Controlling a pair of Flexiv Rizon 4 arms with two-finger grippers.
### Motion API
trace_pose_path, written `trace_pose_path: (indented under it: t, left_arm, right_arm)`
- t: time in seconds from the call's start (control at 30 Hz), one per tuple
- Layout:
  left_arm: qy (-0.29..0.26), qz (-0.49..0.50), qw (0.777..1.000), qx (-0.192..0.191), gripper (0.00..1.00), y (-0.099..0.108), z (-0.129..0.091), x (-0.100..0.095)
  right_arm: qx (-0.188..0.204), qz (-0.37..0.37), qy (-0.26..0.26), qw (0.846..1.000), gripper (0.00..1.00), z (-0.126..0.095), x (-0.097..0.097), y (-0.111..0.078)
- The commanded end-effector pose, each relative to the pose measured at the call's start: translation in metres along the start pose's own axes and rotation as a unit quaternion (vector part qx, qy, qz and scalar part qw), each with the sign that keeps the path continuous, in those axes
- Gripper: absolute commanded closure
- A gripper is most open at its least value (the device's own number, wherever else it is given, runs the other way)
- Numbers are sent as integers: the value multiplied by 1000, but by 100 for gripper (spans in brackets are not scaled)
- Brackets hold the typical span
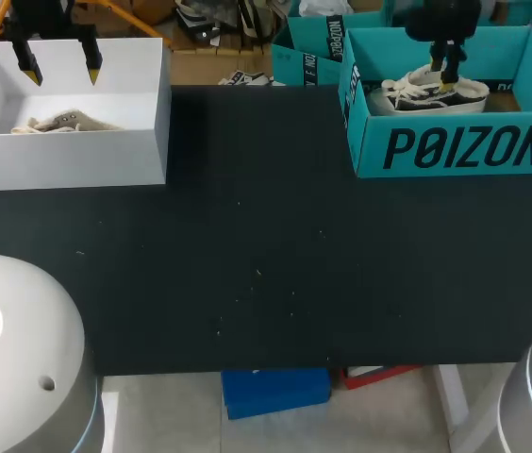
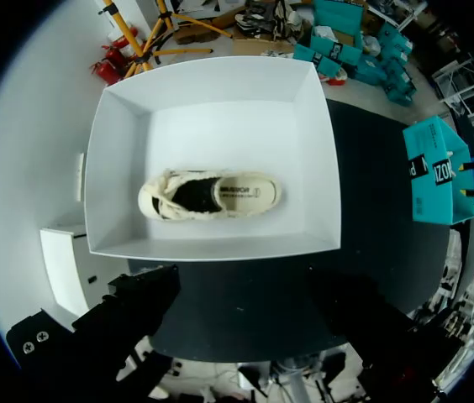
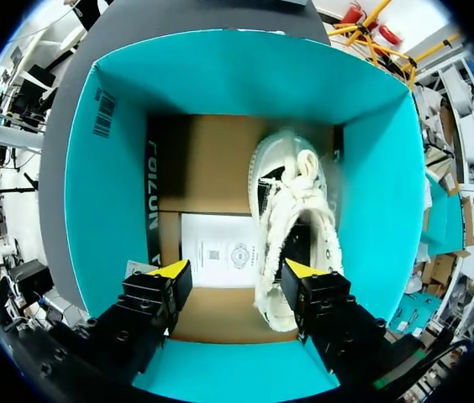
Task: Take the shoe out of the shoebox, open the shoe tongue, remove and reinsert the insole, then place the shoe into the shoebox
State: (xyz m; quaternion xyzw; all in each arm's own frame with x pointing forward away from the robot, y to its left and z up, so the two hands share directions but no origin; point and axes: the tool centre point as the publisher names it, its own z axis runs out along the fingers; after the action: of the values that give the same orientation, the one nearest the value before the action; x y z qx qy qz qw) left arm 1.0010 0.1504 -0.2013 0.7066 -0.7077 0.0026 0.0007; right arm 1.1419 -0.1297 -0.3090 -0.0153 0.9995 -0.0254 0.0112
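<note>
My right gripper (image 3: 237, 270) hangs open over the shoe (image 3: 292, 210). It looks light and floppy, so I'd pinch its stiffer heel collar.

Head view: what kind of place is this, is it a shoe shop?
Probably a robot practice lab, not a shop. The left gripper hangs over a white shoebox holding a cream shoe, the right gripper over a teal shoebox holding a white shoe, both on a black table.
</note>
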Motion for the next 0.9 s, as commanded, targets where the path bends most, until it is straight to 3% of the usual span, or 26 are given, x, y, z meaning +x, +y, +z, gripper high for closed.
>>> trace_pose_path:
  t: [0.03,0.13,0.23,0.9]
  left_arm:
    - [-1,0,1000,-1,0,1,-1,0]
    - [-1,0,1000,-1,0,1,-1,0]
    - [-1,0,1000,-1,0,1,-1,0]
    - [-1,0,1000,-1,0,1,-1,0]
  right_arm:
    - [-1,-3,5,1000,39,17,-12,-4]
    - [2,-4,4,1000,50,23,-18,-13]
    - [6,-5,4,1000,54,29,-21,-17]
    - [-2,-3,19,1000,55,61,-25,-17]
